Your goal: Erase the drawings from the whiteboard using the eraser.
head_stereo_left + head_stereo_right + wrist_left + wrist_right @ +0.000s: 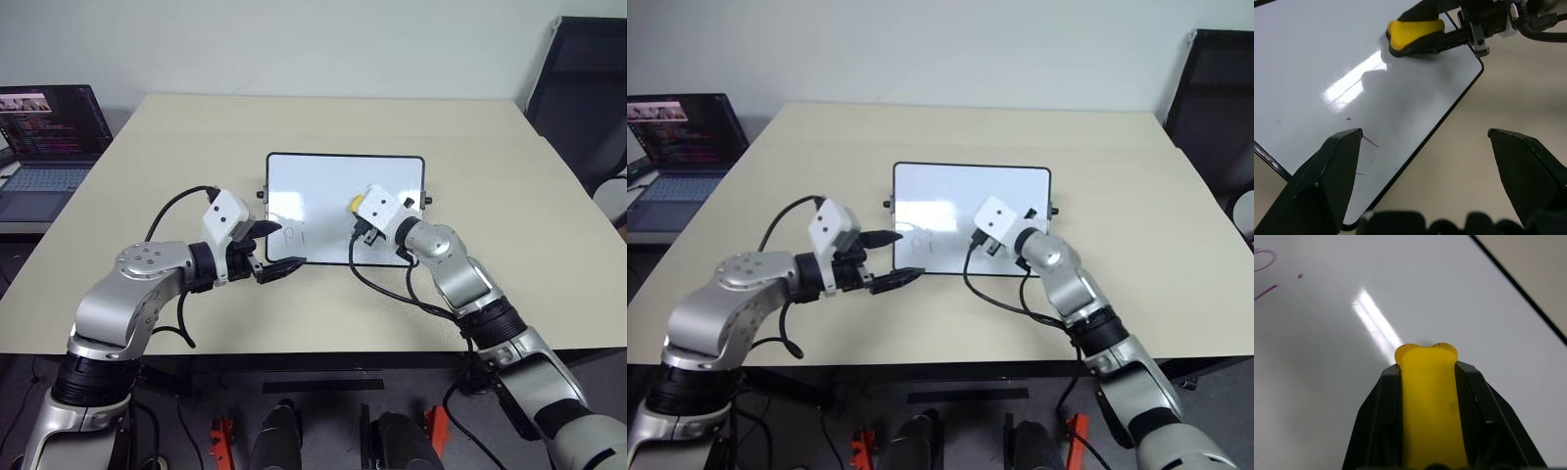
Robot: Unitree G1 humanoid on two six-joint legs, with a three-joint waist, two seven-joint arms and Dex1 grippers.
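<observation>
Whiteboard [333,186] is lying flat near the middle of a beige table [490,157], long edge toward the robot, small black knobs on both short sides.

Right gripper [1426,363] is clamping the yellow eraser [1429,401] between its two black fingers [1376,431]; the jaws are pressing in tight on the block's sides, and its end is bulging out past the fingertips. In the head views it is sitting over the right half of the board, with a sliver of yellow showing at [357,203]. The eraser's end is close against the glossy surface; contact cannot be confirmed.

Drawings [286,227] are sitting in the board's near-left part: thin reddish strokes, faint. They are well apart from the eraser. The right wrist view is catching a reddish curl and a dot toward one corner.

Left gripper [274,250] is hanging at the board's near-left corner, fingers spread wide, holding nothing. One finger [1332,166] is standing over the white surface, the other over bare table beyond the frame.

A laptop [44,147] with a lit screen is standing open on a separate surface to the far left. A dark chair [588,98] is standing off the table's far right.
</observation>
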